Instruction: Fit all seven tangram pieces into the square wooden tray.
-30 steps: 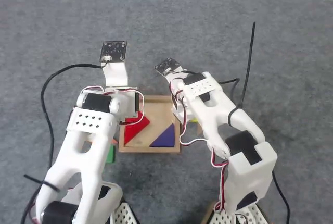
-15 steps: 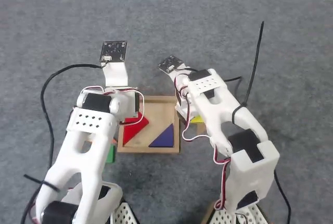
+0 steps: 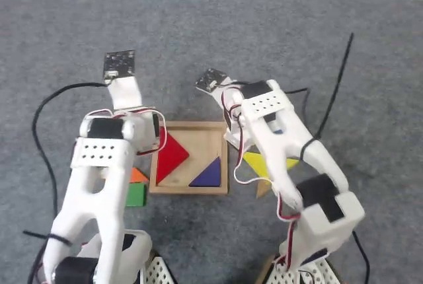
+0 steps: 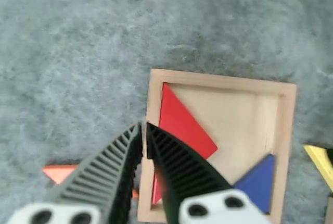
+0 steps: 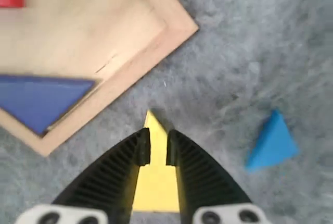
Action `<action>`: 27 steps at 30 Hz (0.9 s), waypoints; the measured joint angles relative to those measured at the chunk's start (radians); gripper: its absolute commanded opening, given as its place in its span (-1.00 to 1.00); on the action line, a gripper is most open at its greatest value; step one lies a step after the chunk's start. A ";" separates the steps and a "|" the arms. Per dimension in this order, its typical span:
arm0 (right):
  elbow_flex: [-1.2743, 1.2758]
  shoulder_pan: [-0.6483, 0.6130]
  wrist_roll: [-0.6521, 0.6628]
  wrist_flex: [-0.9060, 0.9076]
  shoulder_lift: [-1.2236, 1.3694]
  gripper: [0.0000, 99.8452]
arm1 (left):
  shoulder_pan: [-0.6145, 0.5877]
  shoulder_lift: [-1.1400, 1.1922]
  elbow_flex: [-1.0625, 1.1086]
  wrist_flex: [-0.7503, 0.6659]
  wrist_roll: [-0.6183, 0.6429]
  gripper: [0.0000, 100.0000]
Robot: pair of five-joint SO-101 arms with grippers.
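Observation:
The square wooden tray [image 3: 192, 125] lies between my two arms. A red triangle [image 3: 170, 155] sits flat in its left part and a dark blue triangle [image 3: 208, 173] in its near right corner. My left gripper [image 4: 143, 126] is shut and empty, hovering over the tray's left rim [image 4: 154, 86] beside the red triangle [image 4: 182, 125]. A yellow triangle [image 3: 268, 164] lies on the carpet just right of the tray. My right gripper [image 5: 157, 133] is closed to a narrow gap on the yellow triangle's [image 5: 156, 182] corner, close to the tray's corner [image 5: 171, 31].
An orange triangle [image 3: 137, 175] and a green piece [image 3: 135, 195] lie on the grey carpet left of the tray. A light blue triangle [image 5: 273, 140] lies beyond the yellow one. A tan piece [image 3: 264, 189] peeks out under the right arm. Cables trail from both arms.
My left arm has shifted a little left, uncovering more of the red triangle. My right arm's upper part has shifted right, uncovering more of the yellow triangle.

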 measured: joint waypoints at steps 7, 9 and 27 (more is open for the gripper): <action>0.014 -0.002 0.035 0.037 -0.066 -0.74 | -0.011 -0.135 0.051 0.017 -0.028 -0.97; 0.049 -0.006 0.092 0.080 -0.084 -0.63 | -0.011 -0.181 0.080 0.017 -0.032 -0.97; 0.577 -0.026 0.301 -0.084 -0.382 -0.57 | -0.011 -0.264 0.181 -0.044 -0.064 -0.97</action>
